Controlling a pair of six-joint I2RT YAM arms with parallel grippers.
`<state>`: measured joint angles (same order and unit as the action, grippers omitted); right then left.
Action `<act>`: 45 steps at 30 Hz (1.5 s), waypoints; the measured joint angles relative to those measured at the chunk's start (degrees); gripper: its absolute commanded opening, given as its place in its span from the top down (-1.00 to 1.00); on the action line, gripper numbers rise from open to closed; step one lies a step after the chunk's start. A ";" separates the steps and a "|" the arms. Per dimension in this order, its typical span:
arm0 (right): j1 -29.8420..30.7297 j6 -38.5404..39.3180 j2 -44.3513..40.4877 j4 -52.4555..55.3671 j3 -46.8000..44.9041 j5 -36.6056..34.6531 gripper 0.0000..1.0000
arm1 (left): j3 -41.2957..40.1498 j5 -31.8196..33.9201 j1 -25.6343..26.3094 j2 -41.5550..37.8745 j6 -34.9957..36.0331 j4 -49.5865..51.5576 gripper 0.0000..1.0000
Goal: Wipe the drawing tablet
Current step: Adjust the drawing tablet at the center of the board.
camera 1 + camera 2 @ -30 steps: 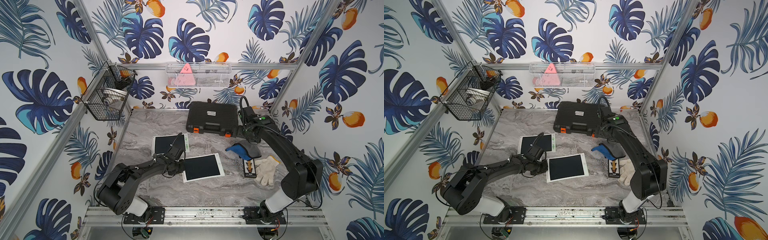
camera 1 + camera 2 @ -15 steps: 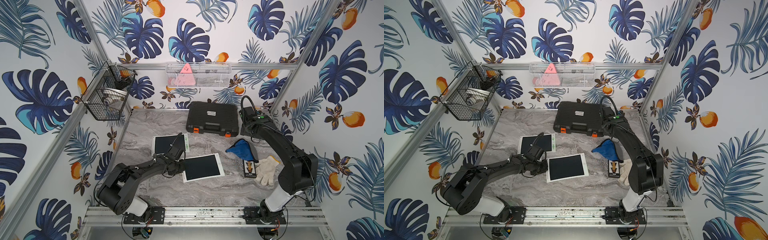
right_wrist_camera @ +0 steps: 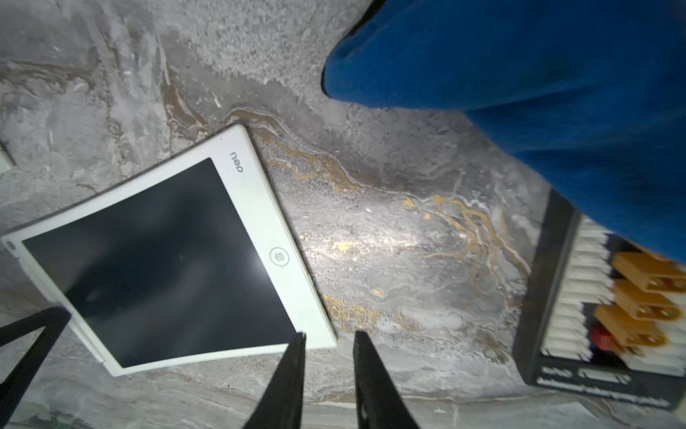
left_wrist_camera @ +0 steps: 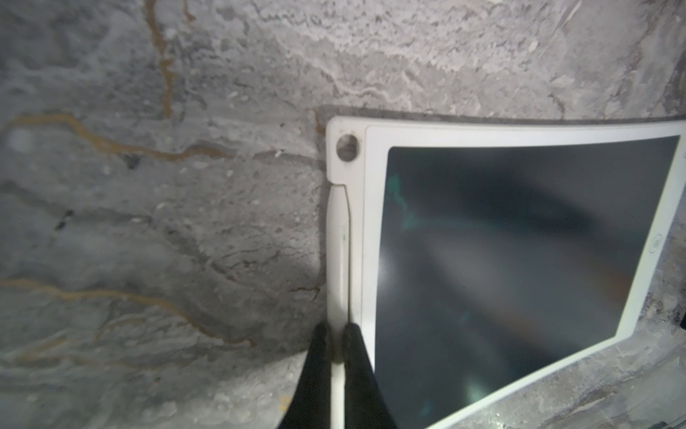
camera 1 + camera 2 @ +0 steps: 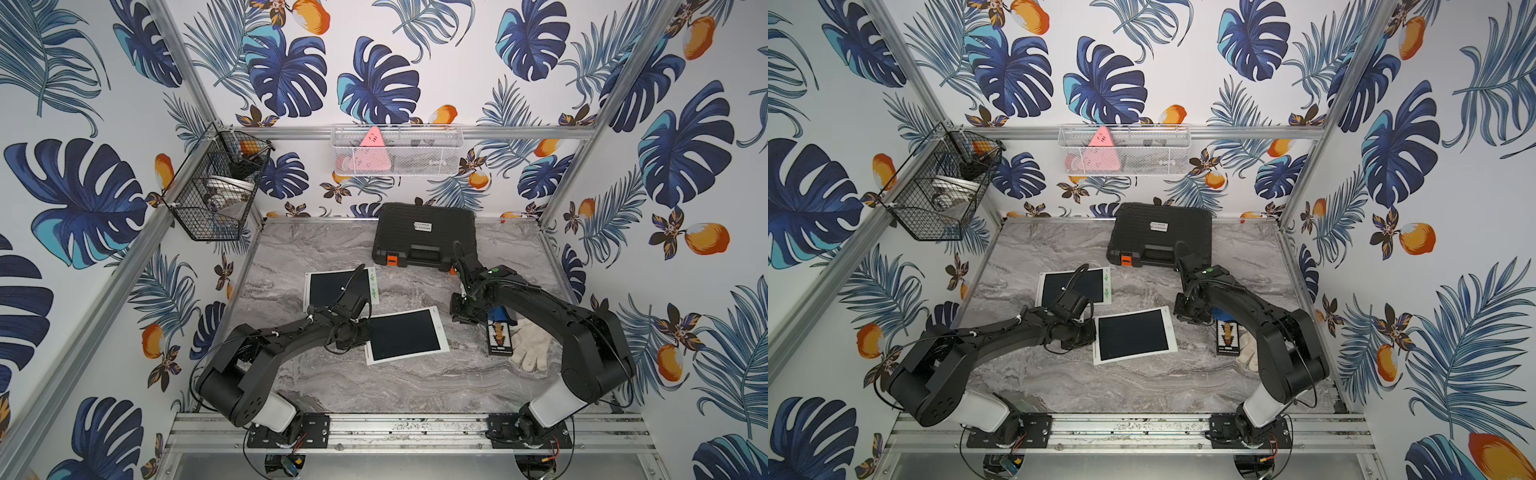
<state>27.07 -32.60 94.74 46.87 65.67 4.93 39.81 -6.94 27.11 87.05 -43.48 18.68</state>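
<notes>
White-framed rectangular drawing tablet (image 5: 405,334), dark glossy screen; left claw (image 4: 337,341) pinched its side edge; right claw (image 3: 328,345) stood narrowly parted, empty.

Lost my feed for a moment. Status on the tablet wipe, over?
Left gripper shut on edge of drawing tablet. Right gripper part open, empty; blue cloth not gripped. Tablet lies flat, nothing on its screen.
</notes>
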 measured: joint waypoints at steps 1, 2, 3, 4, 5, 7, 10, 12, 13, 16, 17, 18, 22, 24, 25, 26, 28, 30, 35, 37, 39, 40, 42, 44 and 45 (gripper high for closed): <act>0.81 0.00 1.11 -0.52 0.00 0.81 0.50 | 0.02 0.00 0.00 0.04 0.00 0.00 0.89; 1.66 0.07 2.19 -1.07 0.04 1.44 0.51 | 0.07 -0.02 0.00 0.09 0.00 0.07 0.89; 2.34 0.07 3.08 -1.44 0.13 1.68 0.51 | 0.09 -0.04 0.00 0.09 0.00 0.07 0.89; 2.86 0.07 4.15 -1.81 0.20 2.23 0.52 | 0.09 -0.04 -0.02 0.09 0.02 0.09 0.89; 3.10 0.07 5.20 -2.23 0.22 2.43 0.54 | 0.09 -0.11 -0.02 0.11 0.04 0.11 0.90; 3.32 0.04 6.49 -2.71 0.22 1.90 0.57 | 0.11 -0.11 -0.02 0.11 0.11 0.13 0.90; 3.67 0.00 7.85 -3.37 0.57 1.57 0.58 | 0.11 -0.11 -0.04 0.11 0.13 0.13 0.90; 3.85 -0.20 8.44 -3.61 0.83 1.40 0.55 | 0.11 -0.11 -0.04 0.11 0.13 0.13 0.90; 3.85 -0.37 8.72 -3.76 0.96 1.07 0.54 | 0.11 -0.11 -0.04 0.11 0.13 0.13 0.90; 3.82 -0.37 9.86 -4.24 1.57 0.37 0.54 | 0.11 -0.13 -0.04 0.11 0.13 0.13 0.90; 3.82 -0.37 10.29 -4.35 1.70 0.13 0.54 | 0.11 -0.13 -0.04 0.11 0.15 0.13 0.90; 3.85 -0.37 10.67 -4.33 1.84 0.07 0.54 | 0.11 -0.13 -0.04 0.11 0.15 0.13 0.90; 3.85 -0.35 11.74 -4.31 2.51 -0.22 0.55 | 0.09 -0.13 -0.04 0.11 0.15 0.13 0.90; 3.85 -0.33 12.13 -4.24 2.91 -0.33 0.55 | 0.09 -0.13 -0.04 0.11 0.15 0.13 0.90; 3.85 -0.33 12.26 -4.24 3.02 -0.35 0.55 | 0.09 -0.13 -0.04 0.11 0.15 0.13 0.90; 3.85 -0.33 12.35 -4.24 3.08 -0.35 0.56 | 0.09 -0.13 -0.04 0.11 0.15 0.13 0.90; 3.85 -0.33 12.55 -4.24 3.17 -0.37 0.57 | 0.09 -0.13 -0.04 0.11 0.15 0.13 0.90; 3.85 -0.33 12.79 -4.11 3.34 -0.37 0.58 | 0.09 -0.13 -0.04 0.11 0.15 0.13 0.90; 3.96 -0.33 13.55 -3.87 3.65 -0.55 0.61 | 0.09 -0.13 -0.04 0.11 0.15 0.13 0.90; 4.24 -0.28 14.21 -3.30 4.07 -0.94 0.63 | 0.11 -0.13 -0.04 0.13 0.15 0.13 0.91; 4.63 0.11 14.51 -3.06 4.20 -1.68 0.72 | 0.13 -0.13 -0.04 0.15 0.15 0.13 0.91; 4.79 0.09 14.60 -2.99 4.22 -2.23 0.76 | 0.17 -0.13 -0.04 0.15 0.15 0.17 0.90; 4.90 0.09 14.64 -2.95 4.17 -2.89 0.78 | 0.24 -0.13 -0.04 0.15 0.15 0.26 0.90; 5.07 0.07 14.64 -3.02 4.02 -3.32 0.78 | 0.35 -0.13 -0.04 0.15 0.15 0.39 0.90; 5.16 0.07 14.64 -3.10 3.89 -3.50 0.78 | 0.35 -0.11 -0.04 0.15 0.15 0.42 0.90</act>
<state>32.23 -32.53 109.38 43.77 69.56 1.43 40.16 -7.05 27.07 87.20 -43.33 19.09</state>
